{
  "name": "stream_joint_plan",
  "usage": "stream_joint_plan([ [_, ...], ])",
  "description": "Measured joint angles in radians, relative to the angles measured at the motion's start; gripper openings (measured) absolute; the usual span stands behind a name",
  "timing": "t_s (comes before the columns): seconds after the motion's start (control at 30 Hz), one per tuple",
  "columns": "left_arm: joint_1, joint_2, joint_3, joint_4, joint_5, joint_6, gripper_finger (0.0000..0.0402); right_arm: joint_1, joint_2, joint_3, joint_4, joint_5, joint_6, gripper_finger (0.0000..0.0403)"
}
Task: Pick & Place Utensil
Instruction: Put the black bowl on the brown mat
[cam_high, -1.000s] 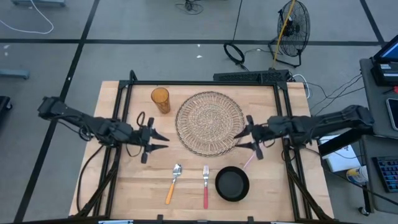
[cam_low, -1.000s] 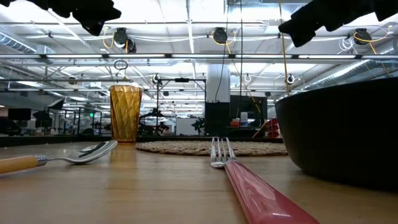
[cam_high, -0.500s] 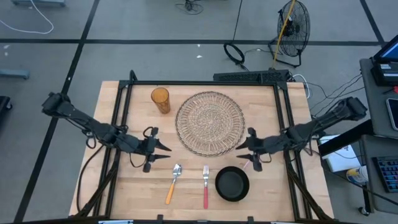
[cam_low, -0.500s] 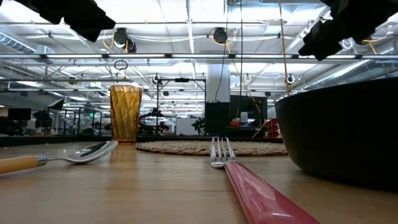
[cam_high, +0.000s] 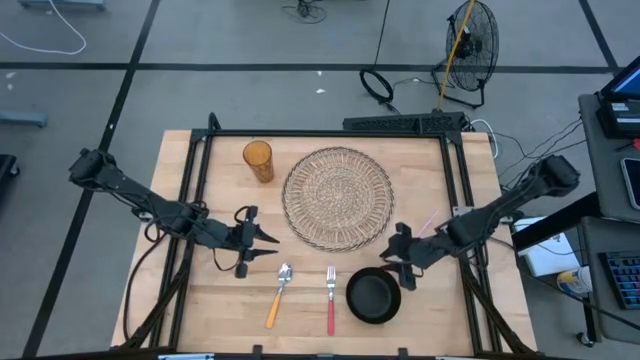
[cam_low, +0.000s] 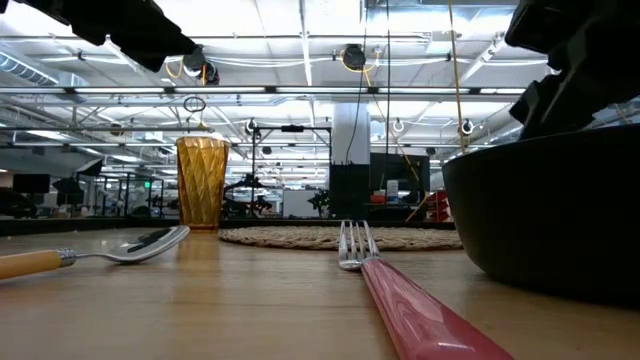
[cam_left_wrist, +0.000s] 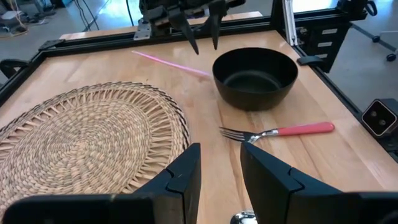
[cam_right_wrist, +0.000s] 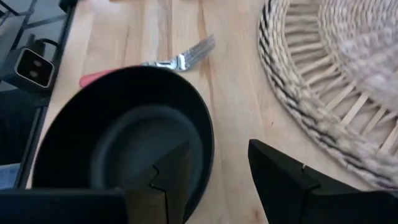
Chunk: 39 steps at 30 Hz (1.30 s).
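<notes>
Right gripper (cam_high: 397, 257) now lower beside black bowl (cam_high: 373, 297), jaws parted; no legible writing.

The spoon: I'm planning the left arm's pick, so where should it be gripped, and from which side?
Grip the spoon on its orange handle, coming from above with the fingers across it. It lies flat, bowl toward the mat, with bare wood beside the handle. The left gripper is nearest.

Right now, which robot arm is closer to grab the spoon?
Probably the left. Its left gripper hangs open just beside the spoon, while the right gripper is over by the black bowl, with the fork between.
</notes>
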<state>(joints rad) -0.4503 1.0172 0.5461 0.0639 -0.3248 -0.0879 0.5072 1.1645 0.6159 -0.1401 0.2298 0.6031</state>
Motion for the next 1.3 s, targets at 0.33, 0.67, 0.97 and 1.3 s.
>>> stream_joint_plan([
  [0.33,0.0,0.0,0.0,0.0,0.0,-0.002,0.012,0.013,0.086,0.0,-0.006,-0.027,0.059,0.0155],
  [0.67,0.0,0.0,0.0,0.0,0.0,-0.002,0.012,0.012,0.146,0.0,-0.004,-0.052,0.093,0.0155],
  [0.97,0.0,0.0,0.0,-0.001,0.0,-0.002,0.012,0.012,0.156,0.0,-0.009,-0.049,0.111,0.015],
  [1.3,0.0,0.0,0.0,-0.001,0.0,0.003,0.012,0.012,0.155,0.0,-0.015,-0.047,0.111,0.0052],
])
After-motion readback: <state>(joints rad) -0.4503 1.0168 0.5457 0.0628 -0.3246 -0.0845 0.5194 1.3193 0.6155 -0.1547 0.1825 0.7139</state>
